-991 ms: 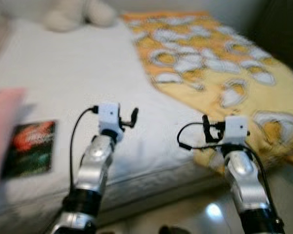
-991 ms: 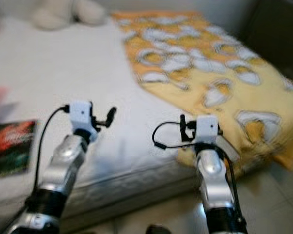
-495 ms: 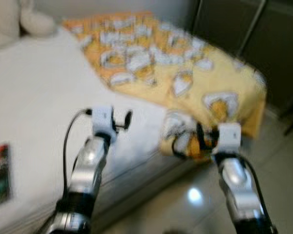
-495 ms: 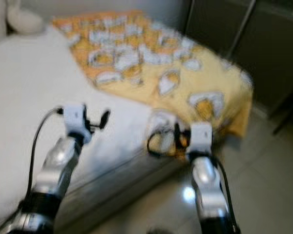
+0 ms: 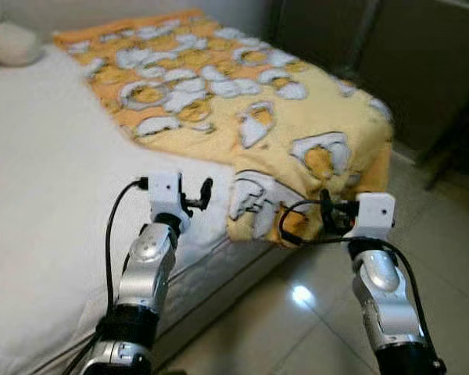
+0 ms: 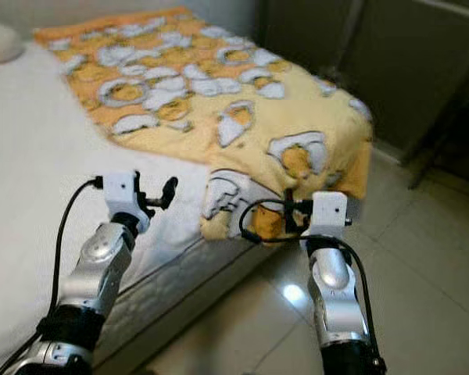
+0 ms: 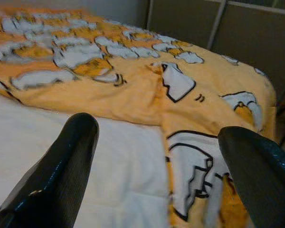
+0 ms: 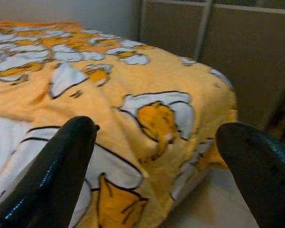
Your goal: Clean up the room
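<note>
The yellow blanket [image 5: 242,101] is lying rumpled across the far half of the bed [image 5: 39,180], its near corner spilling over the bed's front edge and drooping toward the tiled floor [image 5: 297,312]. It is a soft fleece printed with white-and-orange egg shapes, bunched and folded back on itself at that hanging corner — not spread flat.

My view has been swinging right over the last second: the dark book and pink item at the bed's left side have slid out of frame, and the blanket's overhanging corner is now sitting squarely ahead. I am reading that as lining up on the blanket as the next thing to tidy.

I am holding the left gripper [image 7: 156,161] over the white sheet near the front edge, fingers spread wide with nothing between them. The right gripper [image 8: 156,156] is hovering just off the hanging corner — also spread apart and empty.
</note>
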